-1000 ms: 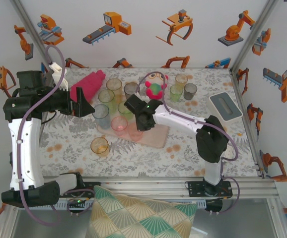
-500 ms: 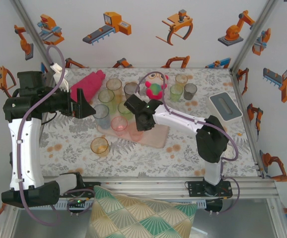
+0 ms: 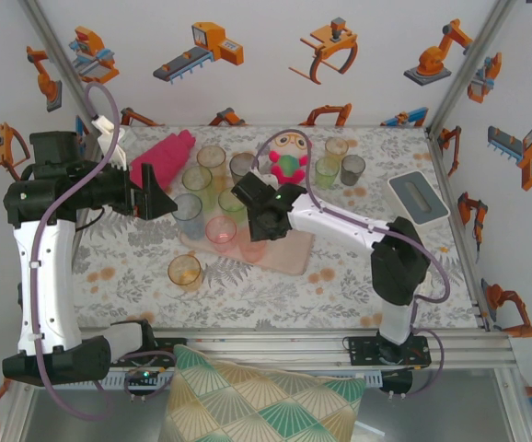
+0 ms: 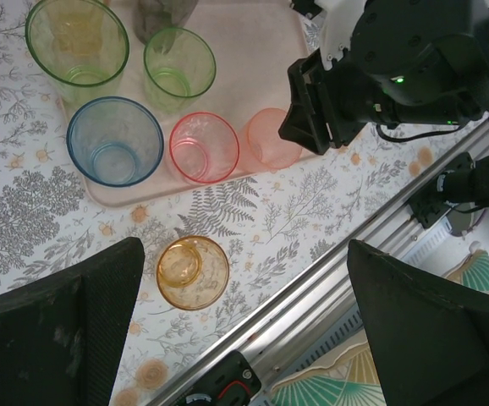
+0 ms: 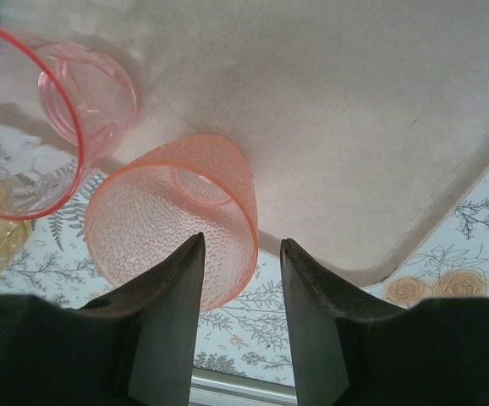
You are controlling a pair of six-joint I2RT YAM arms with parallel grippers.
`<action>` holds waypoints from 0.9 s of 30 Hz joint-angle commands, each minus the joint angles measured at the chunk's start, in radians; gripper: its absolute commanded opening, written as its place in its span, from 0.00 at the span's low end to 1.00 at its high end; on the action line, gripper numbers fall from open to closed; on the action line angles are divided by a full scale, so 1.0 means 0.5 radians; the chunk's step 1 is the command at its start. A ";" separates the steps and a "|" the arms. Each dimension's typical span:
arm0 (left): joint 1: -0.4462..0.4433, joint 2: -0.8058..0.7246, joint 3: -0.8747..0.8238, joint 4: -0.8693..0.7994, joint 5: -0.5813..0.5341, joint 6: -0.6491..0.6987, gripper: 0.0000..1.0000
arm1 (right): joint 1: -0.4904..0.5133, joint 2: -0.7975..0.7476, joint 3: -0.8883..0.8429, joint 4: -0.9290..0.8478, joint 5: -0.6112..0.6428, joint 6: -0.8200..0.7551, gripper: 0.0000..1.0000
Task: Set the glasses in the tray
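A table under a grey fern-print cloth [image 3: 266, 299], boxed in by white walls printed with orange cartoon robot arms, carries a flat beige-pink tray [image 3: 289, 258] with rounded corners and a low rim. The tray lies askew near the middle of the table, its near edge slanting down toward my right side in the overhead view.

Small see-through glasses stand upright on it, mouths up. A blue glass [image 4: 114, 139] sits at the near left corner, with a pink glass [image 4: 204, 146] with a red rim just beside it. A green glass [image 4: 179, 68] stands behind them, and an orange glass [image 5: 168, 220] with a dimpled wall is at the tray's near edge.

My right gripper [image 5: 242, 245] hangs over that orange glass with its jaws parted. Part of the rim sits in the gap. One finger overlaps the glass and the other stands clear of the wall, so the glass is released. A green light [image 4: 398, 80] glows on that wrist.

An amber glass [image 4: 192, 272] stands alone on the cloth, off the tray and near the table's front rail. My left gripper [image 4: 244, 249] hovers high, behind and to the left of it, spread wide and holding nothing.

Farther back, a grey glass [image 3: 352, 169] and two more stand beside a red-and-green plush toy [image 3: 287, 161]. A magenta cloth [image 3: 162, 158] lies at the far left and a grey-white box [image 3: 418, 196] at the right.
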 commanded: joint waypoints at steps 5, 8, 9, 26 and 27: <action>-0.001 -0.029 0.021 -0.022 -0.041 0.033 0.97 | 0.076 -0.249 0.017 -0.072 0.174 -0.021 0.43; -0.002 -0.031 -0.009 -0.019 -0.164 0.044 0.97 | 0.122 -0.259 0.111 -0.128 0.162 -0.014 0.42; 0.000 -0.030 -0.019 -0.015 -0.224 0.042 0.97 | 0.150 -0.244 0.159 -0.146 0.161 -0.009 0.43; 0.076 -0.084 -0.033 0.087 -0.532 -0.101 0.97 | 0.595 0.291 0.682 -0.066 -0.014 0.158 0.43; 0.074 -0.091 -0.035 0.087 -0.524 -0.097 0.97 | 0.604 0.304 0.681 -0.061 -0.017 0.164 0.43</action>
